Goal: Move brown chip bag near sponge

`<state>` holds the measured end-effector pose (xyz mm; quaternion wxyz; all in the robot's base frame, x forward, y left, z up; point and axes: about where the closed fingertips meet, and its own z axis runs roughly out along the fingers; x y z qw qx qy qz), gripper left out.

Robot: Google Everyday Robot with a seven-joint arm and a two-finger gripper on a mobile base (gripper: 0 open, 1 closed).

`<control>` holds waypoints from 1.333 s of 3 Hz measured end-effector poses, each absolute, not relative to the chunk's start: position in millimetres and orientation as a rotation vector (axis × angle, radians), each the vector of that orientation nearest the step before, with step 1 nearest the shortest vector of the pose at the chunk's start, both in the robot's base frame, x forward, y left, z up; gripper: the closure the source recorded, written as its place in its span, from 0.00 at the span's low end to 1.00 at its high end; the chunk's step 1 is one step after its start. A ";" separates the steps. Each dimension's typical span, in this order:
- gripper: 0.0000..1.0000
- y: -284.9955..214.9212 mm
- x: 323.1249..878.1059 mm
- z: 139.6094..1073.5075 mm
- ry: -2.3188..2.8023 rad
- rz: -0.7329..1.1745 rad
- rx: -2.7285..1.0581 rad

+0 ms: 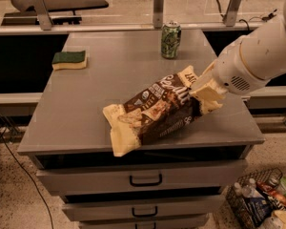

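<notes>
The brown chip bag [155, 111] has a dark brown middle and cream-yellow ends. It hangs tilted above the front of the grey table [86, 109], its right end raised and its left end drooping over the front edge. My gripper [204, 90] is at the bag's upper right end, shut on it. The sponge [69, 59], green on top of pale yellow foam, lies at the table's far left, well apart from the bag.
A green soda can [171, 40] stands upright at the back of the table, right of middle. Drawers with dark handles [145, 180] sit under the tabletop. A wire basket of bottles [260, 199] stands on the floor at the lower right.
</notes>
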<state>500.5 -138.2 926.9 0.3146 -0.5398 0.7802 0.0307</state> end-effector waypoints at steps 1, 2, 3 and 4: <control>1.00 -125.3 502.6 914.2 2.066 0.126 -1.340; 1.00 -93.1 516.2 889.5 2.082 0.142 -1.233; 1.00 -51.0 547.8 874.4 2.058 0.139 -1.117; 1.00 -13.9 584.3 881.9 1.986 0.117 -1.043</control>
